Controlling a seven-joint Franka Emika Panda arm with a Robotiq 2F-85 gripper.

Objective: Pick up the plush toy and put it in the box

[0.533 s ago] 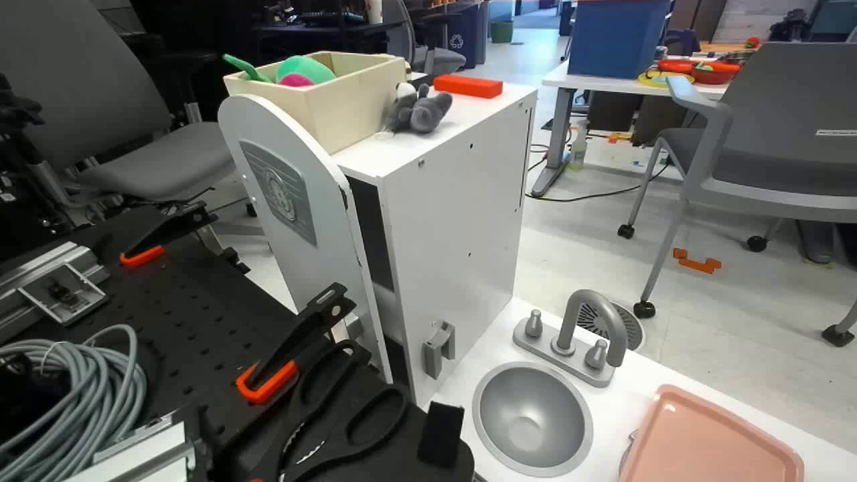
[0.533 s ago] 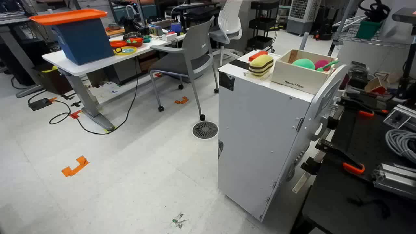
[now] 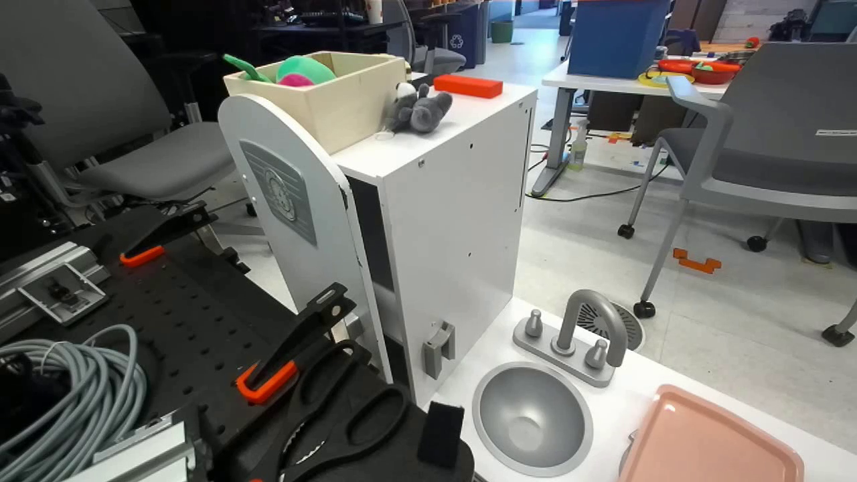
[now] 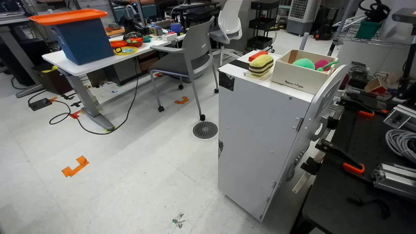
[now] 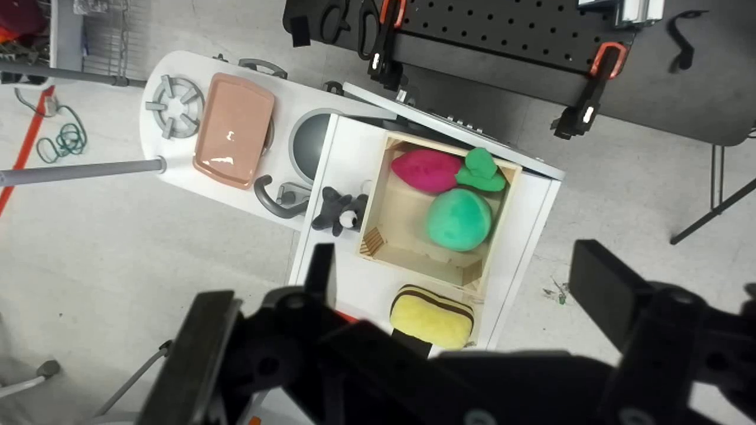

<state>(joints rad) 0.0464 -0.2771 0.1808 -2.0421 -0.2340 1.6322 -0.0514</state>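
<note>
Wrist view: the pincer point(image 5: 456, 265) holds nothing, its jaws standing well apart, a spread that would suit a broad, soft load. Both exterior views lack it, so I judge it hangs well above the table point(image 5: 363, 283). There the plush toy point(image 5: 434, 321), I judge the yellow one, lies just beside the box point(image 5: 422, 264); whether they touch I cannot tell. Set so near, it should need only a lift and a short carry, though the box's wall could crowd one jaw. Inside, a pink-and-green toy point(image 5: 425, 170) lies at the end away from it and a green round toy point(image 5: 459, 219) nearer the middle, so a release over the closer end seems best. A grey plush animal point(image 5: 333, 211) lies by an adjoining wall and a red-orange block point(image 3: 467, 86) near the plush toy, both probably stored there.
</note>
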